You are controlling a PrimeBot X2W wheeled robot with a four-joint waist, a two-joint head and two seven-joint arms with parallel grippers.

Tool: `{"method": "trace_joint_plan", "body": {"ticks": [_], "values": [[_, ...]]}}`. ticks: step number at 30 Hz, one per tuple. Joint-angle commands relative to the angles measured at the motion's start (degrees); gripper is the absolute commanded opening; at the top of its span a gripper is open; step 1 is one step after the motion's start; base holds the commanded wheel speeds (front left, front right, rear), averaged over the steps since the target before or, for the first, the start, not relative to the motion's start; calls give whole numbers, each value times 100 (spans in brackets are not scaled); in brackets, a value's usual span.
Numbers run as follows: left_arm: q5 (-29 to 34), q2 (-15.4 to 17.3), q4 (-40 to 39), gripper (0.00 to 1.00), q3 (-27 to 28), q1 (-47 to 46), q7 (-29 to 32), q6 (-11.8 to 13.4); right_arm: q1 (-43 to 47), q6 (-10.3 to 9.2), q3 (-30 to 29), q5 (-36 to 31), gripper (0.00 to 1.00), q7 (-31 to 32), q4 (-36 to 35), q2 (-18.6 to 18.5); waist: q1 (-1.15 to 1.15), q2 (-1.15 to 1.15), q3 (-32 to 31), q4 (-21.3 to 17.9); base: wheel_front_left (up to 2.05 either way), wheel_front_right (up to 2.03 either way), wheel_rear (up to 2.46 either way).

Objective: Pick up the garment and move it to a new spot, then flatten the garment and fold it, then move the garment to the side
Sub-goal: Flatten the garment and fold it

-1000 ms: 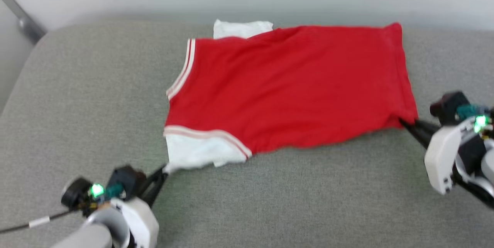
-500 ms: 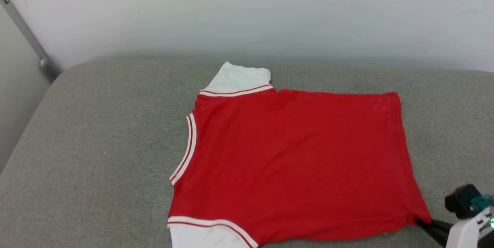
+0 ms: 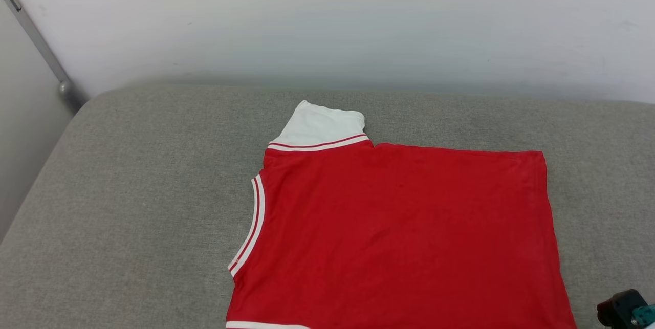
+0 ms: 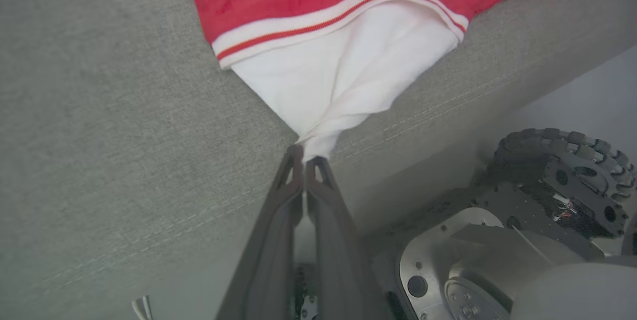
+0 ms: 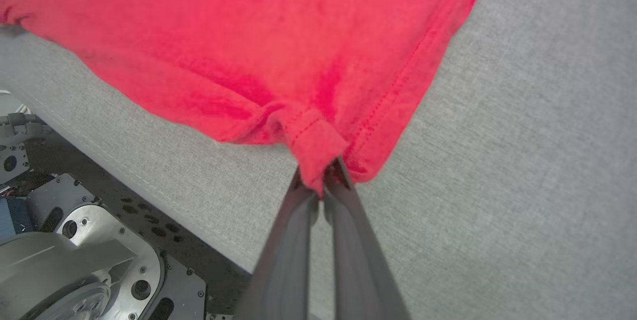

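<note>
We looked down from the head toward twelve o'clock over the jersey [image 3: 399, 237]; our wrist cameras sat close at its six o'clock edge, sharing that cloth.

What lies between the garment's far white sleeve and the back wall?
Just bare grey cushion separates the sleeve from the wall, as the head view shows.

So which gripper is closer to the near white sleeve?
Left. The left gripper pinches that white sleeve by its tip; the right gripper pinches the red hem corner of the garment, at its opposite end.
</note>
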Motion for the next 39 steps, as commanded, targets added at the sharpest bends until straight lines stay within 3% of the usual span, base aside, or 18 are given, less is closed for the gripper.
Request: {"method": "trace_joint_plan", "body": {"ticks": [1,10,17,29,39], "values": [[120,17,49,0,77,-182,-57,-3,71,-6,-140,-54,0,48,-87,88,1,0,9,11,0,0,0],[607,-1,403,0,410,-1207,-154,-348,-243,-6,-863,-340,0,352,-537,437,1,0,205,-36,0,0,0],[899,-153,707,0,656,-2221,15,-726,-751,-6,-988,-411,0,567,-696,507,1,0,641,-157,0,0,0],[1044,-692,1889,0,861,-3549,110,-1443,-1908,-7,-883,-418,0,991,-336,547,1,0,1597,-363,0,0,0],[1237,-1215,3125,0,559,-4100,207,-2034,-2621,-7,-259,-505,0,1243,278,668,1,0,2010,-395,0,0,0]]}}
